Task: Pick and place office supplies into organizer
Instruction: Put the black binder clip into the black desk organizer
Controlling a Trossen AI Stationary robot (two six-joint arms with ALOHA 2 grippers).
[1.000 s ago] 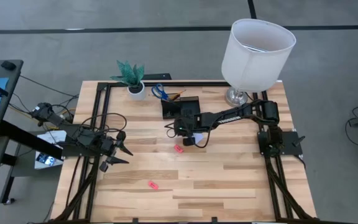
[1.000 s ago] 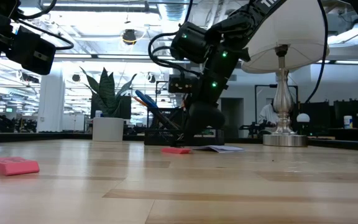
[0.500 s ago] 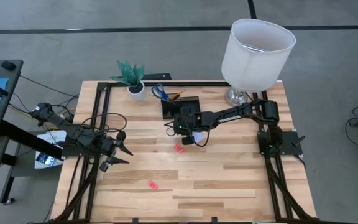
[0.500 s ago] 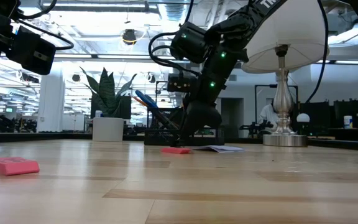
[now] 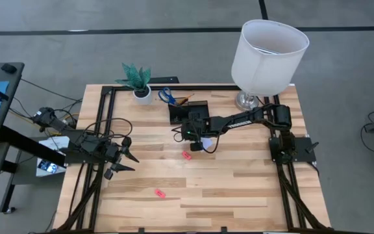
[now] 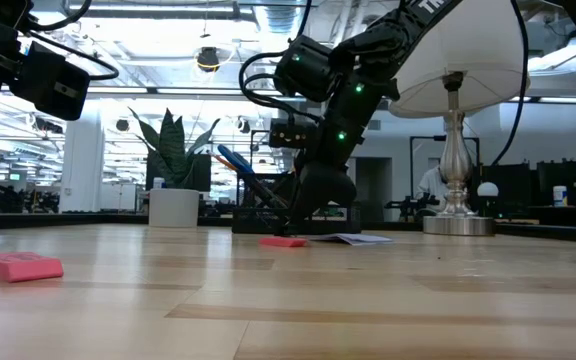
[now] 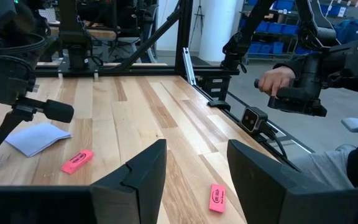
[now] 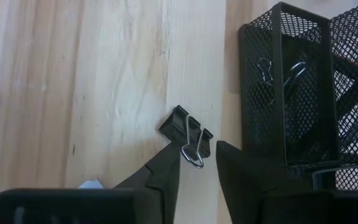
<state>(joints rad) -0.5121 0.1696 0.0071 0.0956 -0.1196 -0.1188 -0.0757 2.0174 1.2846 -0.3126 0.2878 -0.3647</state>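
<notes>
Black mesh organizer (image 5: 188,112) near the far edge of the wooden table (image 5: 239,188), just left of the lamp base (image 5: 247,101) and right of the white plant pot (image 5: 143,95). Blue-handled scissors (image 5: 167,96) and orange pencil (image 5: 184,99) leaning up out of the organizer. Right pincer (image 8: 196,167) down at the table just on the near side of the organizer, fingers narrowed around the wire loop of a black binder clip (image 8: 186,133) resting on the wood; whether gripped or only bracketed, cannot tell. Another clip (image 8: 265,68) already inside the organizer's mesh compartment. Pale note pad (image 7: 37,137) and one pink eraser (image 5: 186,155) just near of that pincer; second pink eraser (image 5: 159,192) farther toward the near edge. Left pincer (image 5: 123,162) waiting at the left side of the table, spread wide, holding nothing.
</notes>
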